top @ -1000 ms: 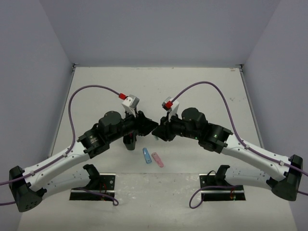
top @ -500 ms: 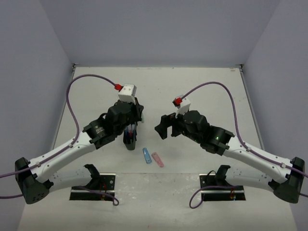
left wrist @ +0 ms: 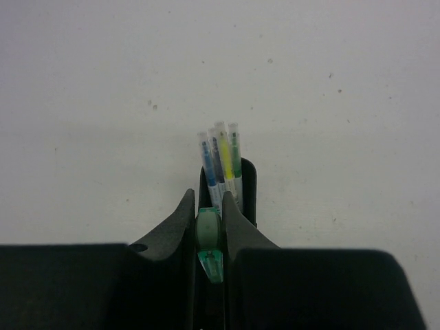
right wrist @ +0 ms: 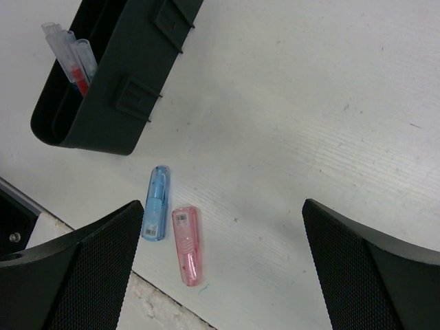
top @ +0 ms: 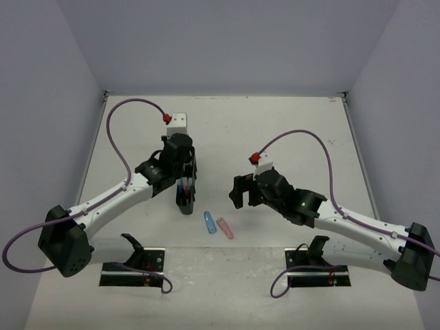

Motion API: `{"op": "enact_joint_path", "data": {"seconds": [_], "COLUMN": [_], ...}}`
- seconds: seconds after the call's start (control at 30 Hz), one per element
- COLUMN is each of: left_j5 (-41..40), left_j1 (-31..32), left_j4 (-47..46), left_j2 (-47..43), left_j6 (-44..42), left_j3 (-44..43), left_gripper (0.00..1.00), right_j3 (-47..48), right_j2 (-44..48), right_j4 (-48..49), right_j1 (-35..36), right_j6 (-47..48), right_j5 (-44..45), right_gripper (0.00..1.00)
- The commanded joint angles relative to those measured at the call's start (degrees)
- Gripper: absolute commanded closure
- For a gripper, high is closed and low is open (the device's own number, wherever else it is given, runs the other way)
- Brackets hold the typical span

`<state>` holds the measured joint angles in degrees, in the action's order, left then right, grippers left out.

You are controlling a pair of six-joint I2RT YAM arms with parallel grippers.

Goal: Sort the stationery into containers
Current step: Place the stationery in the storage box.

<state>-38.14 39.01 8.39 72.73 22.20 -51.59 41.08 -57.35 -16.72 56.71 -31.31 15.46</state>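
R tool point(right wrist: 220, 206), released, nearer blue piece point(right wrist: 157, 203) & pink piece point(right wrist: 187, 235), axes across my closing line; L tool point(left wrist: 207, 206) clenched on green piece point(left wrist: 208, 237).

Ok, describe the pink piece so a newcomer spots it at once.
Find the black organiser under the left arm. Two short chunky pieces lie loose by its near end; the pink piece is the one farther out, beside the blue piece.

Black organiser point(left wrist: 248, 189) holding upright pens point(left wrist: 221, 158) is standing under the left gripper point(left wrist: 207, 206), which is pinching a green piece point(left wrist: 208, 237); blue piece point(right wrist: 156, 203) and pink piece point(right wrist: 187, 235) are lying side by side near the right gripper point(right wrist: 221, 206).
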Motion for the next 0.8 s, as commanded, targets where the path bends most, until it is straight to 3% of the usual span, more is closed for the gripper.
{"op": "enact_joint_path", "data": {"seconds": [0.0, 0.23, 0.27, 0.43, 0.63, 0.77], "left_j5": [1.79, 4.49, 5.13, 6.19, 8.40, 11.19], "left_j1": [-0.86, -0.86, -0.86, -0.86, -0.86, -0.86], "left_j4": [-6.14, -9.69, -9.87, -8.83, -3.62, 0.95], "left_j2": [0.74, -0.83, -1.07, -4.18, -13.37, -20.33], "left_j6": [3.03, 6.28, 6.76, 8.12, 8.27, 7.88], "left_j3": [3.57, 8.88, 9.52, 10.45, 7.83, 4.26], "left_gripper": [1.00, 0.99, 0.85, 0.43, 0.33, 0.18], "right_j3": [-0.66, -1.61, -1.70, 0.19, 4.47, 9.30], "right_j2": [2.60, 1.10, 0.69, -5.36, -17.45, -26.02], "right_j4": [2.17, 2.22, 2.46, 0.04, -7.17, -10.87], "right_j1": [0.16, 0.07, 0.15, 0.56, 7.52, 12.84], "right_j6": [-0.41, 1.00, 1.55, 3.34, -1.08, -4.24], "right_j5": [0.36, -2.29, -3.49, -11.53, -9.32, -7.43], "right_gripper": [0.01, 0.01, 0.01, 0.05, 0.14, 0.18]}}
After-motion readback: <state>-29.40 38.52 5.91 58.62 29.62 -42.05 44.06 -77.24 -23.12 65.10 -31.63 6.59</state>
